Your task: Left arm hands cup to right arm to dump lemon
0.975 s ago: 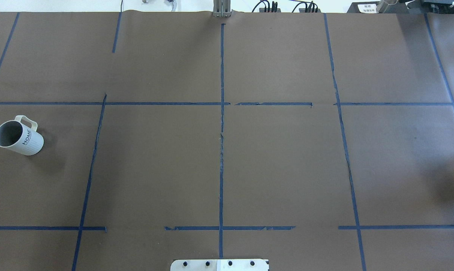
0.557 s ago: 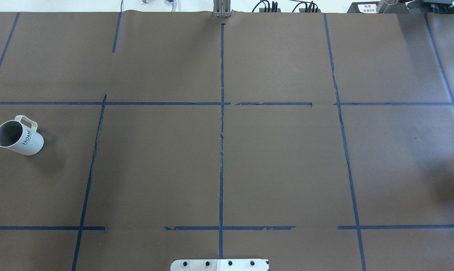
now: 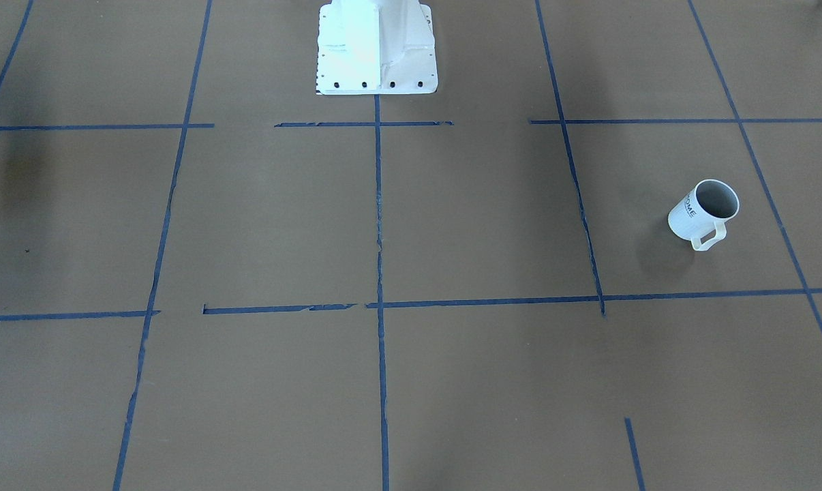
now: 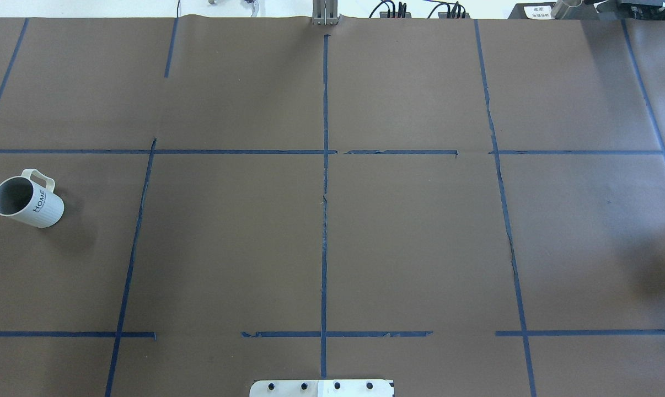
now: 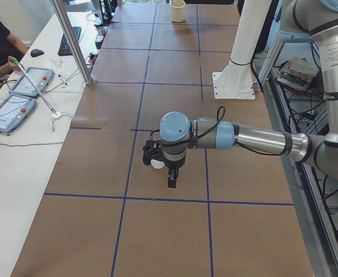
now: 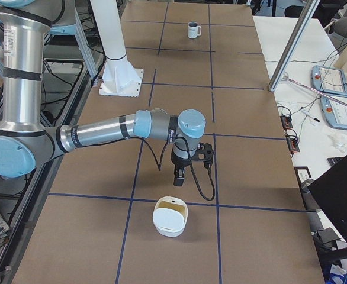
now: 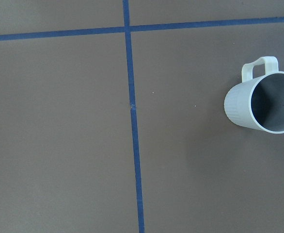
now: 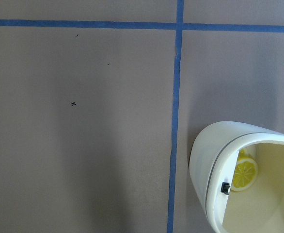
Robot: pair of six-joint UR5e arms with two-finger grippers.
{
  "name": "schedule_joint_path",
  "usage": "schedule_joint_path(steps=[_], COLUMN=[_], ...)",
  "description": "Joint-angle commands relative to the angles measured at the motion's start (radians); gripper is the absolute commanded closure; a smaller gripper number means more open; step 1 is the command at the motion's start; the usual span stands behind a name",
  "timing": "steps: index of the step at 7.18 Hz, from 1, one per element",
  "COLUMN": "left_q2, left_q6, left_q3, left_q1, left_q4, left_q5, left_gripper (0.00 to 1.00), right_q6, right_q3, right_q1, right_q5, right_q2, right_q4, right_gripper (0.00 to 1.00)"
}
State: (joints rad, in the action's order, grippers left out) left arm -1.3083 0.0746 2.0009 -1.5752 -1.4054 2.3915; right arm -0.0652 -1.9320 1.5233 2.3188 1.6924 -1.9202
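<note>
Overhead exterior has the cup [image 4: 28, 202] upright on the table [image 4: 332, 248], far left. Left claw [image 5: 170, 175] and right claw [image 6: 179, 176]: apart or together, cannot tell.

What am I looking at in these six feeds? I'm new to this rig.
Two robot arms share a brown table marked with blue tape. The overhead and front views show a white cup standing on it. The side views show the left arm above that cup and the right arm near a white container. Each wrist camera looks down: the left sees the cup, the right sees what looks like a lemon slice inside the container. Cup and container stand free; nothing grips them.
</note>
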Motion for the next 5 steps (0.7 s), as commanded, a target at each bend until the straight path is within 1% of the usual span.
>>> schedule_joint_path(steps=[1,3,5], left_q2=[-0.002,-0.003,-0.026], left_q6=[0.001,0.001,0.002], left_q3=[-0.007,-0.017,-0.051], left_q1=[0.003,0.006,0.023], left_q4=[0.008,0.008,0.008], left_q5=[0.000,-0.002,-0.009], left_gripper=[0.00,0.00,0.00], right_q6=[-0.002,-0.002,-0.001], right_q3=[-0.002,-0.004,-0.008], right_q1=[0.000,0.002,0.002], right_q5=[-0.001,0.001,0.008], right_q2=[0.001,0.001,0.003], right_q4=[0.001,0.001,0.001], right_gripper=[0.00,0.00,0.00])
